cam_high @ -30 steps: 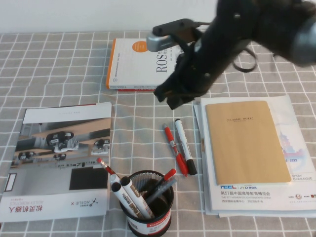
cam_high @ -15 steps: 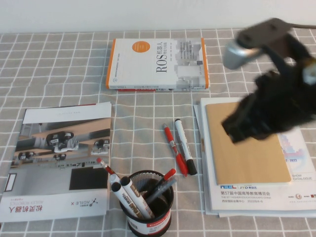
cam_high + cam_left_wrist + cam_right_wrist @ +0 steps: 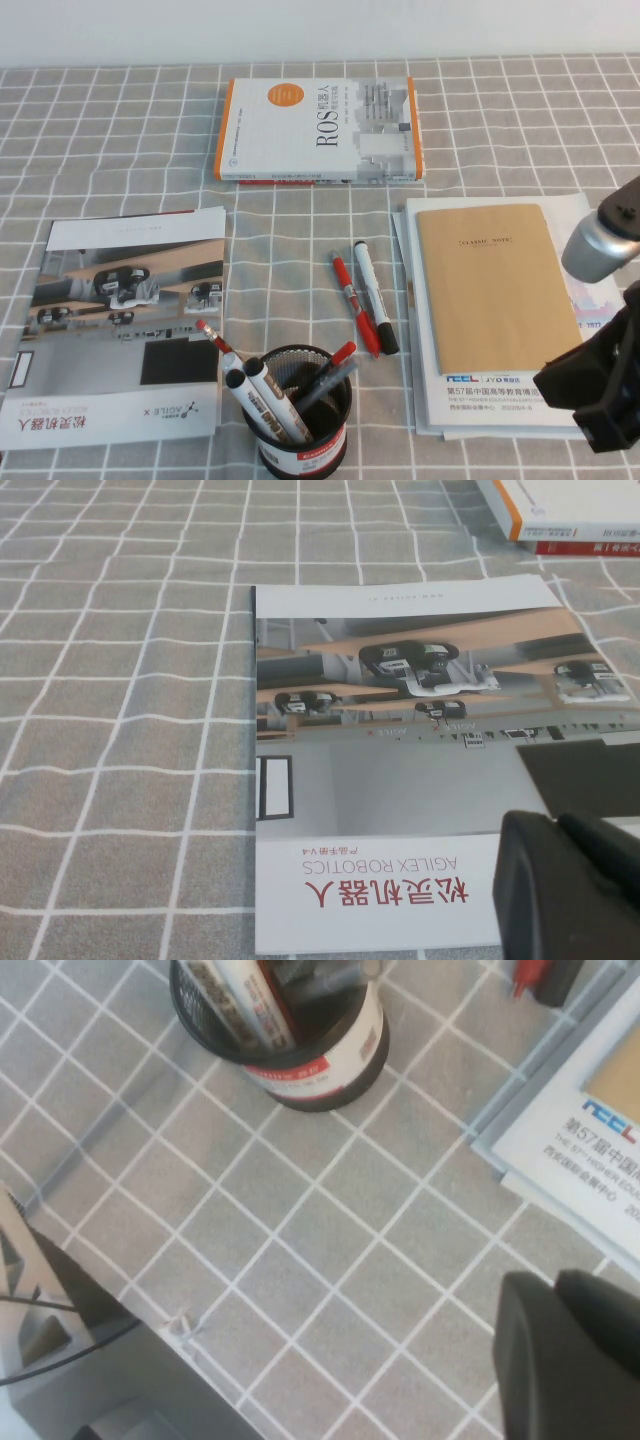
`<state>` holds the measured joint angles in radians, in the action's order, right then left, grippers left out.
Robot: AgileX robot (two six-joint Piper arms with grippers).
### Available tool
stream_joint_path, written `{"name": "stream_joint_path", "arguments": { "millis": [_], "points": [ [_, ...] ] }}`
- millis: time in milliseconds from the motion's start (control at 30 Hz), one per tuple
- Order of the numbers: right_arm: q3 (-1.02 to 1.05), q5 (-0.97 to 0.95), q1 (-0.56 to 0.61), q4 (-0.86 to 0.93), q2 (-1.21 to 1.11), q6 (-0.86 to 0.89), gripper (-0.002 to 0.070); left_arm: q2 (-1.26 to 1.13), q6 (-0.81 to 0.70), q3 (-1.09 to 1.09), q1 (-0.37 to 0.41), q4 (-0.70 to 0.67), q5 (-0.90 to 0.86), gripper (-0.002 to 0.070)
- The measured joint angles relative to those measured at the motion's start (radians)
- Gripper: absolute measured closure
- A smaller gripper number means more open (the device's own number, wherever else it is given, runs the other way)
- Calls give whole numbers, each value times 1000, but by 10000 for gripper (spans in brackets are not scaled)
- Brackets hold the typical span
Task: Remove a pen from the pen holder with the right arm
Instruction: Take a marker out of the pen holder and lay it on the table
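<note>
The black mesh pen holder point(image 3: 297, 410) stands at the front of the table with several pens and markers upright in it; it also shows in the right wrist view point(image 3: 290, 1030). A red pen point(image 3: 354, 303) and a black-capped marker point(image 3: 374, 296) lie side by side on the cloth behind it. My right gripper point(image 3: 575, 390) hangs at the near right corner, right of the holder and well apart from it, shut point(image 3: 555, 1285) with nothing in it. My left gripper point(image 3: 555, 825) hovers shut and empty over the near edge of the brochure point(image 3: 400, 780).
A white and orange book point(image 3: 318, 130) lies at the back centre. A tan notebook point(image 3: 495, 285) rests on a stack of papers point(image 3: 600, 250) on the right. The brochure point(image 3: 125, 320) covers the left. A grey base point(image 3: 60, 1360) sits at the table's near edge.
My right arm has swept from over the book at the back, across the notebook, down to the near right corner, shut all the way. The pens and the holder have not moved.
</note>
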<state>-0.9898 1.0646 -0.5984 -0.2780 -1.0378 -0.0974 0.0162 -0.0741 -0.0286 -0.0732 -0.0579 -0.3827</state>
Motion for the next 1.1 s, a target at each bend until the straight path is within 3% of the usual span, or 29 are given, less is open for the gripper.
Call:
{"name": "stream_joint_path", "arguments": {
  "millis": [300,533,900,1100],
  "points": [
    [2,-15,0,25,-6,0,688,0,0,0,0,0,0,678],
    [150,-220,57,39,84,0,688,0,0,0,0,0,0,678],
    [674,-693,348,15,504,0,688,0,0,0,0,0,0,678],
    [841,-754,470,6,755,0,688,0,0,0,0,0,0,678]
  ]
}}
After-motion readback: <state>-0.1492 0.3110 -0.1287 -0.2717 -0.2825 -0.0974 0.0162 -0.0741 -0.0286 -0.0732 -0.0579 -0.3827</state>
